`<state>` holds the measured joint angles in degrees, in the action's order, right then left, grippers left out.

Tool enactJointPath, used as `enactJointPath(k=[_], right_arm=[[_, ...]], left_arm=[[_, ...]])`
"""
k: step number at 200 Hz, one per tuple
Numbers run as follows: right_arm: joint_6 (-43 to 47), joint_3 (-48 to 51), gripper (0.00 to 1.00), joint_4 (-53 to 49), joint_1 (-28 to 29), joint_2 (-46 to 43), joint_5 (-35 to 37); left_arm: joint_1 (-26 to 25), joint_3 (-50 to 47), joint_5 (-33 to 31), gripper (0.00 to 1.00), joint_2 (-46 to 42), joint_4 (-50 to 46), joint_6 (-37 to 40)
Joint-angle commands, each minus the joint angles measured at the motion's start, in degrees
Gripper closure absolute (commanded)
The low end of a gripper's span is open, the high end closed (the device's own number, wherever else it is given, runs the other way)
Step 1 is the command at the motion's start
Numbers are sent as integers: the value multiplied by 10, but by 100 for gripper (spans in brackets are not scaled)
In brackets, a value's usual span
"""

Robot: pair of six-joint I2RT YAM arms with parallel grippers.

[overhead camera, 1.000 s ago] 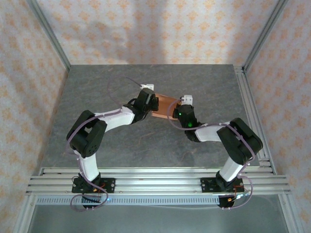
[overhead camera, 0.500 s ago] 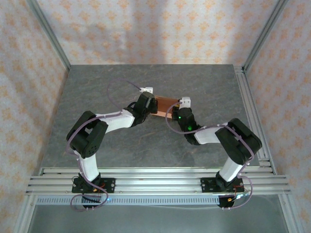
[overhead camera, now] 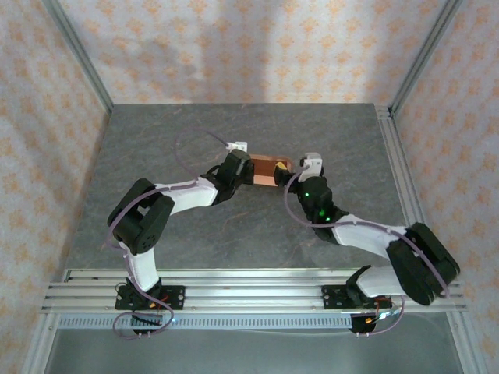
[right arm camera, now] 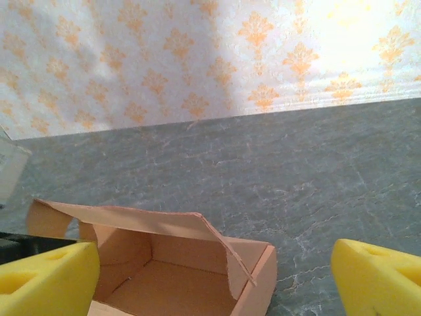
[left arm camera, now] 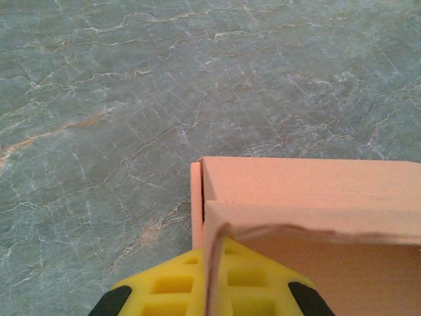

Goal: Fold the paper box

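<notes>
I can read no text, label, brand or number on any of my feeds. The box [right arm camera: 184, 253] is plain salmon card with no print on the faces I can see. The wall [right arm camera: 131, 66] has a repeating orange ornament, but no lettering.

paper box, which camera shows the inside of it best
Right wrist: the paper box lies open toward it, floor, inner walls and a loose flap visible. Left wrist shows an outer wall, one flap pinched in the left hand. Top external shows a small orange patch.
</notes>
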<state>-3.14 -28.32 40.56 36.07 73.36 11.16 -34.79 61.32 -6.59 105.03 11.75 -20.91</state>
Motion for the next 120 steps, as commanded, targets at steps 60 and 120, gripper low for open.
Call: enactJointPath(k=[60,120], right_arm=[[-123,-116,8,-291,1,-73,90],[-207,-190,8,-371,-38,-4,22]], left_arm=[[-27,-38,-52,92,-37,-13,32],[-44,-84,-42,52,-83,-2,59]])
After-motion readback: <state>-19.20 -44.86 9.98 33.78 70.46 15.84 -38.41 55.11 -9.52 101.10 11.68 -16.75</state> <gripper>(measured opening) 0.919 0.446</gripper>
